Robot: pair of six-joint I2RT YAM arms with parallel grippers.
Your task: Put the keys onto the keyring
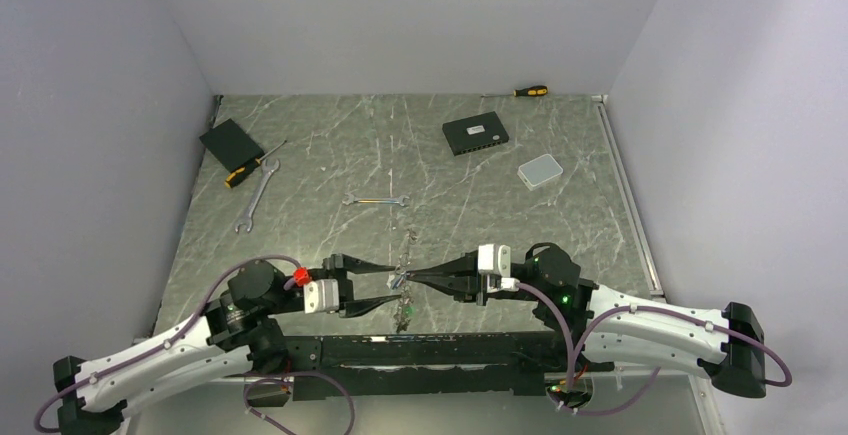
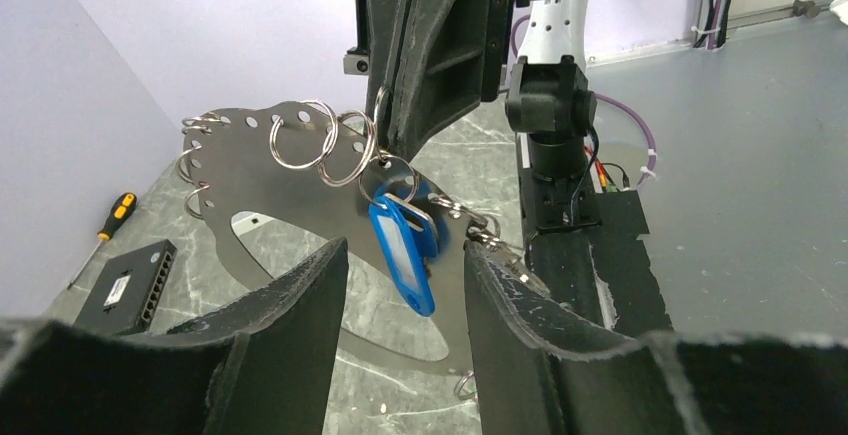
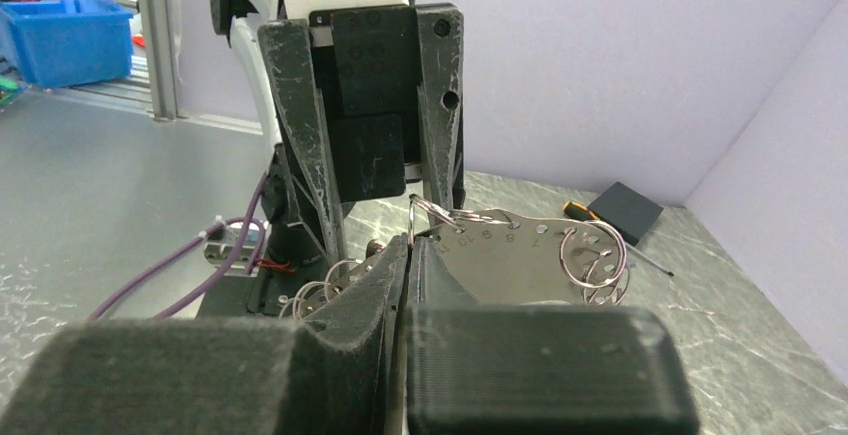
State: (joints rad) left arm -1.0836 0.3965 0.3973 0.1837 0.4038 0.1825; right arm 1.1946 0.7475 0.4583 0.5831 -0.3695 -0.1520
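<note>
The right tool (image 3: 408, 253) clamps the keyring (image 3: 520, 255), the left tool (image 2: 405, 255) hangs half open and empty around the blue key tag (image 2: 398, 233): mid-threading, I reckon, needing a precise pinch next.

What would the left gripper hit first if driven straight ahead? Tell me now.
Probably the blue key tag, hanging from the keyring directly ahead, in line with the open jaws of the left gripper. The keyring's flat metal lies just behind it, though depth is hard to judge.

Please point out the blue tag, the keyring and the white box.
blue tag (image 2: 403, 252), left wrist view, white label.
keyring (image 2: 235, 170), left wrist view, flat plate.
white box (image 1: 540, 170), top external view, lid.
</note>
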